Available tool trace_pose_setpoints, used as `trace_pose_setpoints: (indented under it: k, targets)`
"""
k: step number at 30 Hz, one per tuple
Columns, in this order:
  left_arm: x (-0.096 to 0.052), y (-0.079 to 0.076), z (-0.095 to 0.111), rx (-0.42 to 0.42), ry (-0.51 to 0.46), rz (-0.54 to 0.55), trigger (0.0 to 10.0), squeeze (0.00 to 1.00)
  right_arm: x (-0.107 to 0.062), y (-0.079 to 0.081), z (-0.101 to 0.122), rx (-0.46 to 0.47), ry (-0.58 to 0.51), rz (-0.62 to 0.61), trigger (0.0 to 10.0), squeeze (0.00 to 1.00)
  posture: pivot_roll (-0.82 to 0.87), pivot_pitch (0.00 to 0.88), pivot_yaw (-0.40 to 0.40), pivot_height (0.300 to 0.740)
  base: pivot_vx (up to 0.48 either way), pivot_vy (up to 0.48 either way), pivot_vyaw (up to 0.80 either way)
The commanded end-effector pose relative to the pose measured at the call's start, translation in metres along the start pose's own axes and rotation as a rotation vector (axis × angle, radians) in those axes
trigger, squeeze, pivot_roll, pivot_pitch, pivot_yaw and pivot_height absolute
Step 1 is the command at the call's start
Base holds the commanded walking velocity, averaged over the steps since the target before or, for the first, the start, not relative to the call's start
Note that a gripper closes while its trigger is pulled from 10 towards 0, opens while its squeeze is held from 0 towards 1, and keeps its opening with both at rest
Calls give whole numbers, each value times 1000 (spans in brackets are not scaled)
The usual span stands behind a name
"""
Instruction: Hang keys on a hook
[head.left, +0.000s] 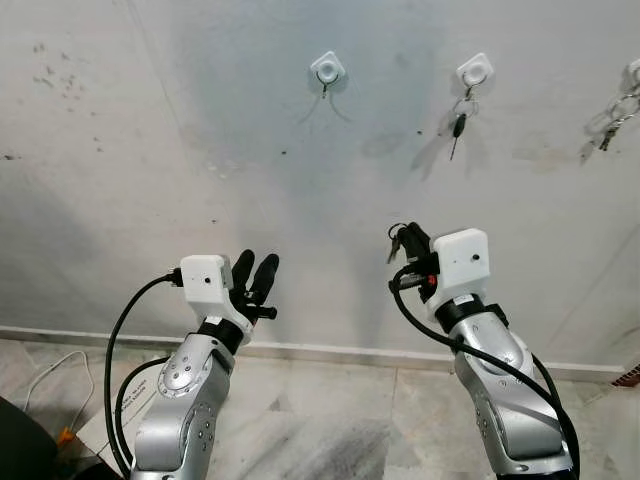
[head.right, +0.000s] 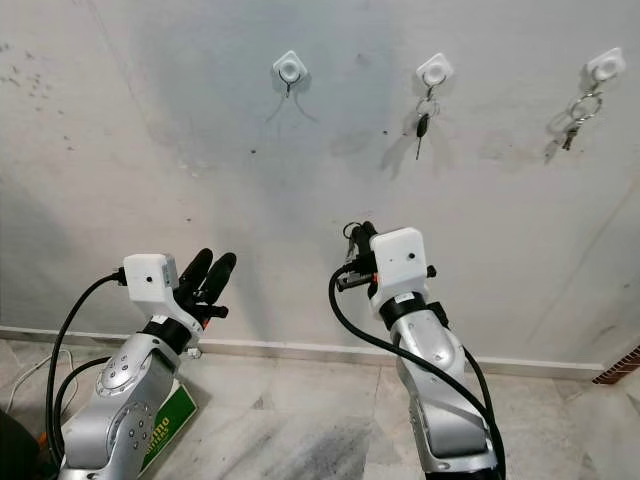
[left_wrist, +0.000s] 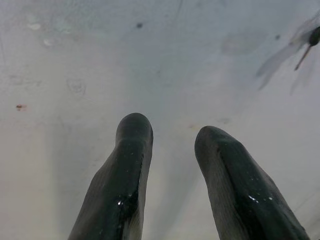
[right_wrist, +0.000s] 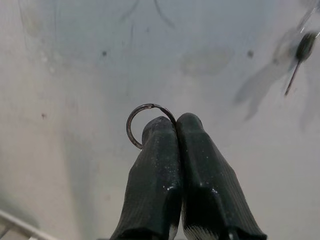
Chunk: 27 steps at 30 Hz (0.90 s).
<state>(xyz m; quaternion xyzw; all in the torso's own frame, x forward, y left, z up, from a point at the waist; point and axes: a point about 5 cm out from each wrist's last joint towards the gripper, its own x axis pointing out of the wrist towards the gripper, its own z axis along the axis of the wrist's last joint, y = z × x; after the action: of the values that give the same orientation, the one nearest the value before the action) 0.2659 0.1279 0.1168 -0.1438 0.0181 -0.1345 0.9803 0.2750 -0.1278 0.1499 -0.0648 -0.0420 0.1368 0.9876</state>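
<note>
A key ring (right_wrist: 148, 125) is pinched between the closed fingertips (right_wrist: 159, 131) of the right hand (head.left: 410, 240), its loop standing edge-up above the tips and facing the wall (head.left: 150, 150); the keys (head.left: 396, 243) hang beside the fingers, their direction too small to be told. The right arm is raised with the forearm angled up toward the wall, the hand held below the row of hooks. An empty hook (head.left: 327, 70) is mounted up and to the left of it, and two further hooks (head.left: 475, 72) to the right are seen carrying key bunches (head.left: 458, 122). The left arm is raised likewise, and the left hand (head.left: 255, 272) is held with its fingers (left_wrist: 131, 150) slightly apart, gripping nothing and pointed at bare wall.
</note>
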Motion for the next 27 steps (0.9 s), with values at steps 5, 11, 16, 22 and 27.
trace_pose_setpoints:
  k: [5, 11, 16, 22, 27]
  targets:
    - [-19, 6, -3, 22, 22, 11, 10000, 0, -21, -10, -6, -22, 29, -16, 10000, 0, -55, 0, 70, 740, 342, 0, 0]
    - [-25, 8, -5, 28, 38, 11, 10000, 0, -32, -14, -12, -35, 61, -19, 10000, 0, -57, 0, 70, 740, 359, 0, 0]
    - [-28, 10, -6, 36, 50, 11, 10000, 0, -34, -14, -13, -40, 68, -16, 10000, 0, -57, 0, 71, 740, 373, 0, 0]
    - [-32, 11, -7, 41, 60, 11, 10000, 0, -33, -13, -13, -38, 69, -13, 10000, 0, -55, 0, 70, 740, 374, 0, 0]
    - [-33, 11, -7, 42, 64, 14, 10000, 0, -33, -12, -13, -38, 68, 0, 10000, 0, -53, 0, 69, 740, 376, 0, 0]
